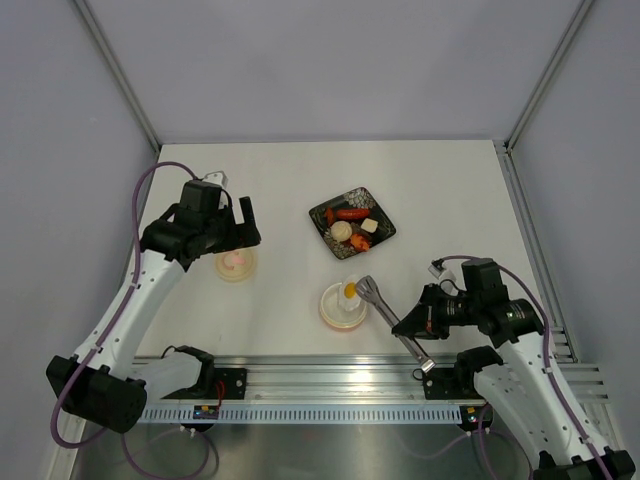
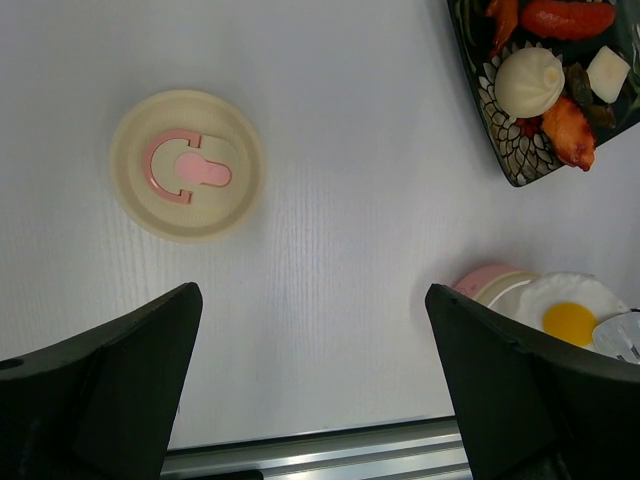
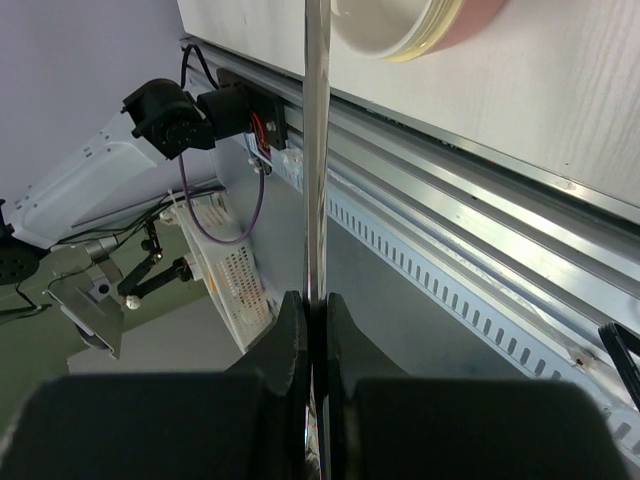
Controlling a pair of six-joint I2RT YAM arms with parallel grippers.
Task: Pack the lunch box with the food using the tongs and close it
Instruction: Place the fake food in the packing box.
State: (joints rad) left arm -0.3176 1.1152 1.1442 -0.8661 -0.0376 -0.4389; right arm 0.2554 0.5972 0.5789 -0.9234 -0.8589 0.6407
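Left gripper [image 2: 310,330]: your fingers are spread wide and hold nothing. It hangs above the left half of the tabletop [image 1: 450,200], with the lid just beyond it in the wrist view.
Right gripper [image 3: 315,305]: your fingers are pressed together on the tongs [image 1: 395,323], pinching them partway along their length, over the near edge of the tabletop on the right.
Tongs: they slant from the near right edge up toward the middle. The joined end hangs out past the near edge over the rail [image 1: 330,378]. The tips grip the fried egg above the lunch box tub.
Lunch box tub [image 1: 336,312]: it is upright, open, and close to the near edge about midway along it.
Fried egg [image 1: 350,291]: it is held in the tongs' tips above the tub, yolk up.
Lid [image 1: 236,264]: it lies flat on the tabletop with the pink mark up. It sits left of the tub, well apart from it.
Black tray [image 1: 325,215]: it sits near the middle of the tabletop, beyond the tub, turned corner-on.
Tray contents: the sausage [image 2: 567,18], bun [image 2: 530,80], cube [image 2: 608,72] and orange piece [image 2: 568,130] lie close together.
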